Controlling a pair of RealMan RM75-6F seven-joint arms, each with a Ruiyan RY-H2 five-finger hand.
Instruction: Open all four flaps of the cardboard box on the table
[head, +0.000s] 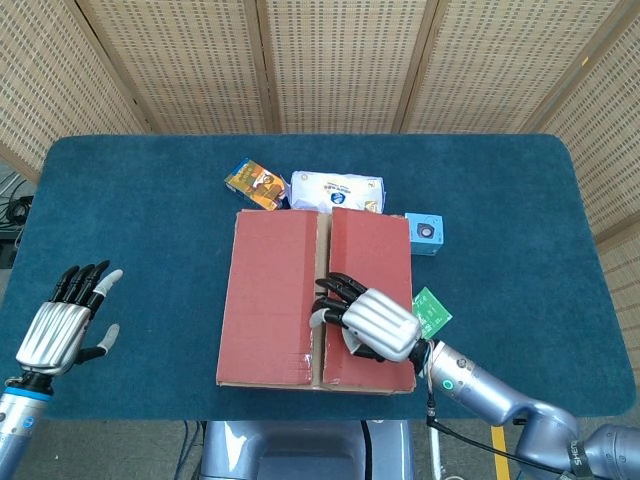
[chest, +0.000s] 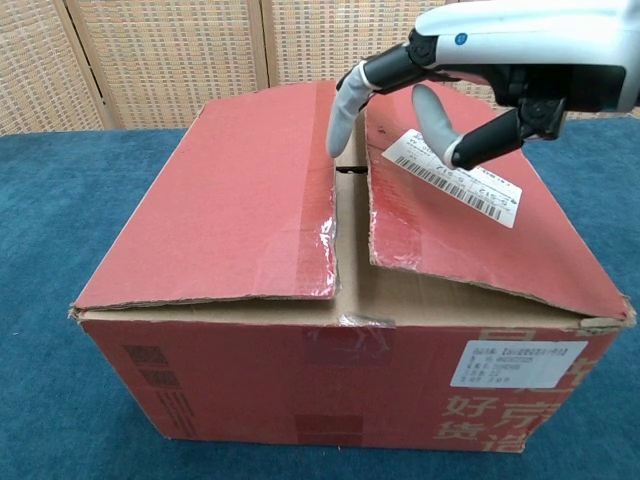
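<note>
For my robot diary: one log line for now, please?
box: flaps closed | right hand: fingertip above seam | left hand: open, idle
</note>
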